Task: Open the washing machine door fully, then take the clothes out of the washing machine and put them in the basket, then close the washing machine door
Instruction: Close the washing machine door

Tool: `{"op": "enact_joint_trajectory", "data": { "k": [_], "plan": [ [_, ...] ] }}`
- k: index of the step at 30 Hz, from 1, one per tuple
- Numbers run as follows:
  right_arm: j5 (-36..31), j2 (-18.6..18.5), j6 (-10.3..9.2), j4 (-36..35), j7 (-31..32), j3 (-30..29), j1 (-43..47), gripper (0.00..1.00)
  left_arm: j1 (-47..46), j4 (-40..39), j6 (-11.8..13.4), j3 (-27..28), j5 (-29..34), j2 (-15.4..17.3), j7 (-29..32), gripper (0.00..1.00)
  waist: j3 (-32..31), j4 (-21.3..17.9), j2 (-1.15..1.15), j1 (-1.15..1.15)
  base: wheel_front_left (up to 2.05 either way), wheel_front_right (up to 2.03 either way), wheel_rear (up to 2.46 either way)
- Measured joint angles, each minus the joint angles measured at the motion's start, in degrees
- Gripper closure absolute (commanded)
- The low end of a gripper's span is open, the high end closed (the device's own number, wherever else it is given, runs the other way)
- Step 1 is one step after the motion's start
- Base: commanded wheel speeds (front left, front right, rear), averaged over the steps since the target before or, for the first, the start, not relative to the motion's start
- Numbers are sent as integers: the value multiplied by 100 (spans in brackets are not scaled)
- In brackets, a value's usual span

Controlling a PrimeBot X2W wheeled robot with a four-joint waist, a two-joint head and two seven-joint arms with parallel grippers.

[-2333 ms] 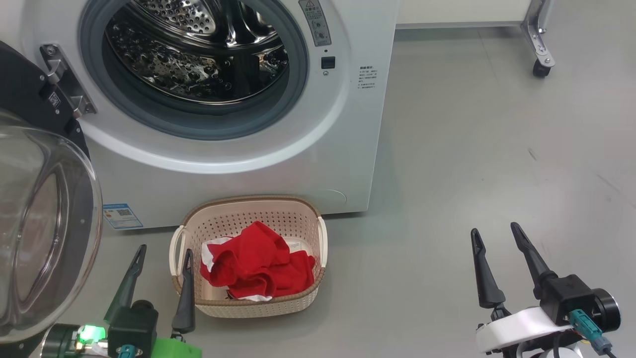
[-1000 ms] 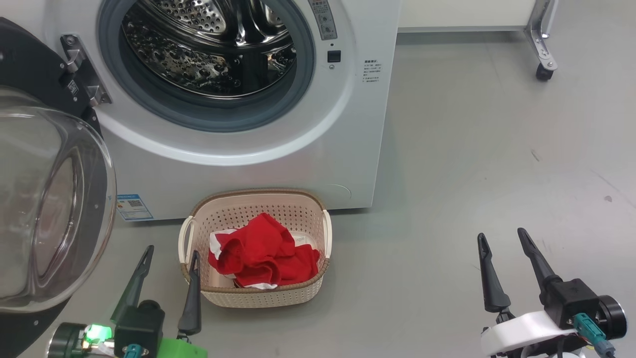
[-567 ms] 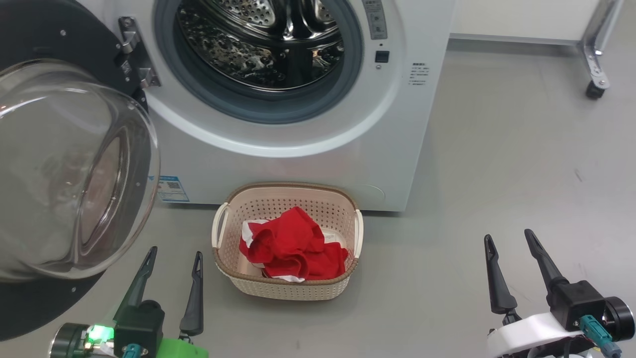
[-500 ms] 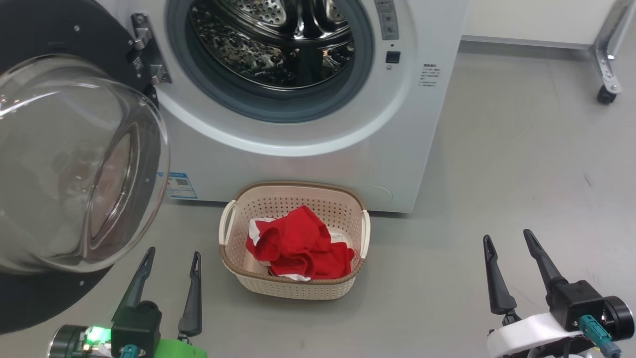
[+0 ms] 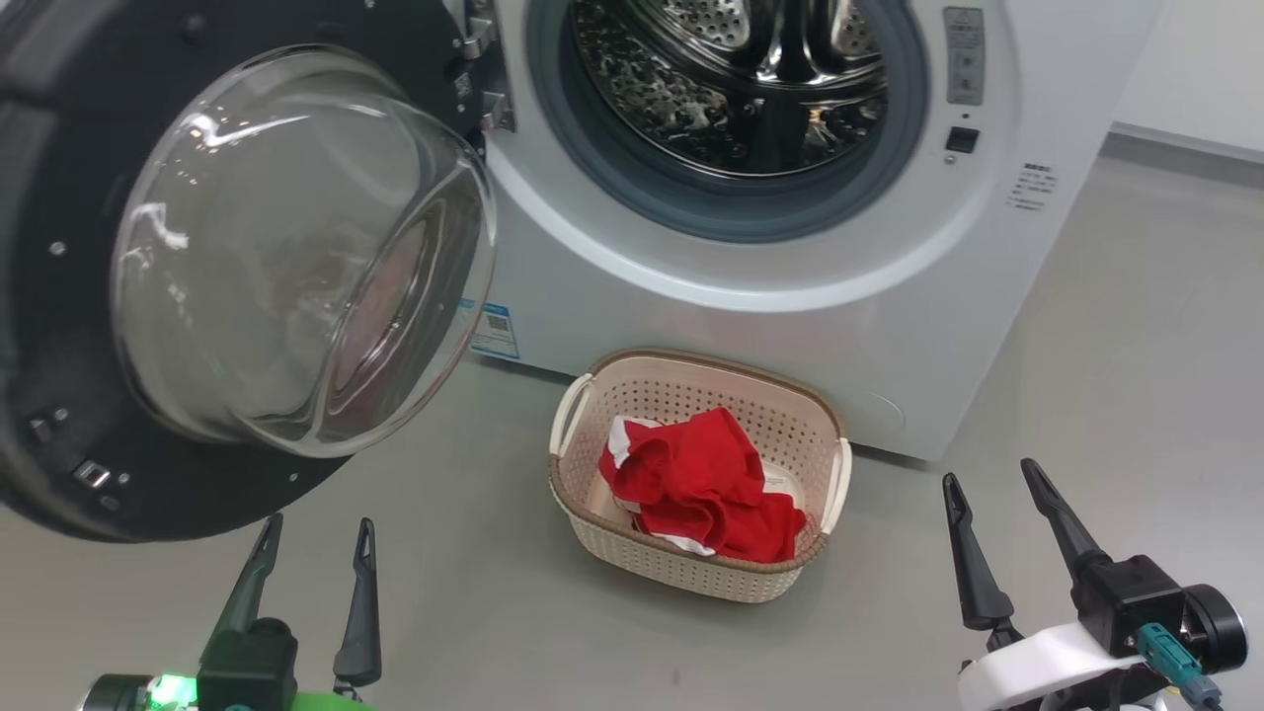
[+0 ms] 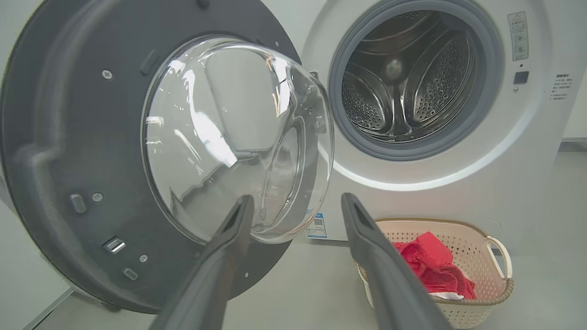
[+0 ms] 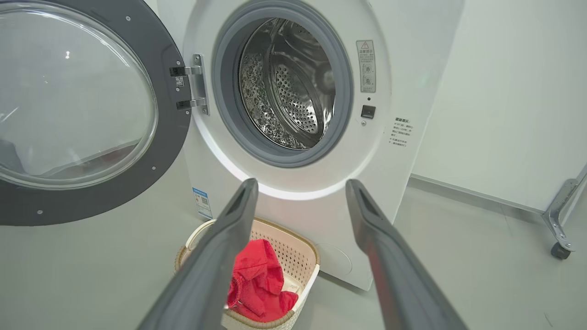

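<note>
Washing machine (image 5: 790, 296) stands on the floor with its steel drum (image 5: 731, 89) looking empty. Its door (image 5: 296, 247) hangs wide open on the hinge at the robot's left, glass bowl bulging outward. Just in front of the machine's foot sits the basket (image 5: 681, 573), holding the red clothes (image 5: 706, 484). Only closing seems left. The left tool (image 5: 318, 521) and right tool (image 5: 988, 472) both gape, empty, touching nothing. The left one is nearer: best to get behind the door's far rim, press on the black ring rather than the glass, and sweep it round until the latch catches.
</note>
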Motion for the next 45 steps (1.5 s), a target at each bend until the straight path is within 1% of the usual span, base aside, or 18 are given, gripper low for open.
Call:
{"op": "enact_joint_trajectory", "data": {
  "k": [8,11,16,21,26,35,36,37,38,39,40,41,45],
  "plan": [
    [0,13,-11,-19,13,-10,8,0,0,12,1,-43,0,-15,0,0,-34,650,0,0,0,0,0],
    [-10,23,1,-34,23,107,2,0,9,8,27,77,-19,-20,-1,0,-49,872,0,0,0,0,0],
    [-21,57,2,-33,66,174,-1,0,92,-3,46,157,-62,-20,-51,0,-76,1067,0,0,0,0,0],
    [-26,63,2,-30,67,204,-3,0,120,-16,47,203,-69,-21,-51,0,-116,1151,0,0,0,0,0],
    [-26,76,42,-24,74,232,-3,0,122,-34,47,205,-79,-21,-51,0,-124,1162,0,0,0,0,0],
    [-26,92,44,5,116,254,-2,0,150,-46,48,212,-84,-25,-49,0,-149,1159,0,0,0,0,0],
    [-26,93,44,5,116,257,-2,0,151,-46,48,214,-84,-25,-49,24,-151,1158,0,0,0,0,0],
    [-26,93,44,7,116,258,-2,0,152,-46,48,219,-84,-26,-49,57,-154,1157,0,0,0,0,0],
    [-26,94,44,7,116,259,-2,0,153,-46,48,221,-84,-26,-49,67,-156,1156,0,0,0,0,0],
    [-26,94,44,9,116,259,-2,0,155,-46,48,223,-84,-26,-49,67,-157,1155,0,0,0,0,0],
    [-26,94,44,10,116,260,-2,0,159,-46,48,224,-84,-27,-49,82,-159,1154,0,0,0,0,0],
    [-26,94,44,11,116,260,-2,0,169,-46,48,223,-87,-27,-49,100,-161,1152,0,0,0,0,0],
    [-26,101,42,12,116,259,-2,0,201,-45,48,221,-104,-30,-48,100,-166,1150,0,0,0,0,0]
  ]
}}
